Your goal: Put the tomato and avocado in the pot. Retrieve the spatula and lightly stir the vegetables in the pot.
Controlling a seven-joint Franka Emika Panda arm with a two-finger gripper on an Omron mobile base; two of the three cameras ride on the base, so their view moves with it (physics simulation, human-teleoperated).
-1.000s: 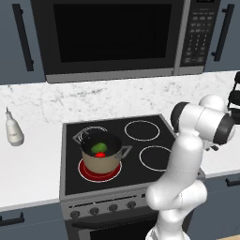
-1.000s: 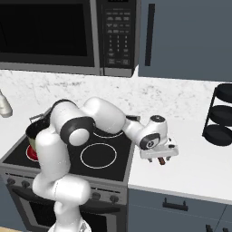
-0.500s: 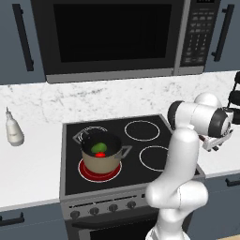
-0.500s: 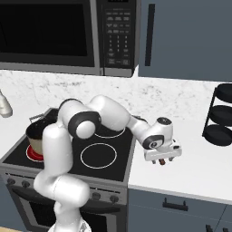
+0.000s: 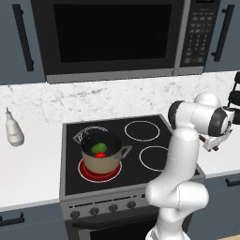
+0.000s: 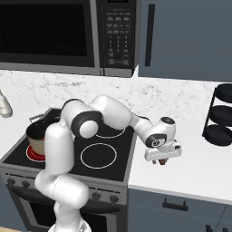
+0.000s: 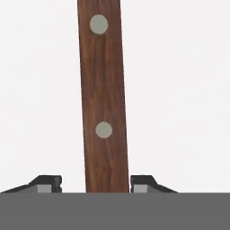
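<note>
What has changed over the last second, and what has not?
The gripper has come down to the white counter right of the stove and its fingers have drawn in around the spatula handle, with small gaps showing on both sides. The pot sits unmoved on the red burner with the avocado and tomato inside.

Microwave (image 5: 112,40) above stove (image 5: 70,180); bottle (image 5: 14,132) left; black rack (image 6: 219,115) right.
</note>
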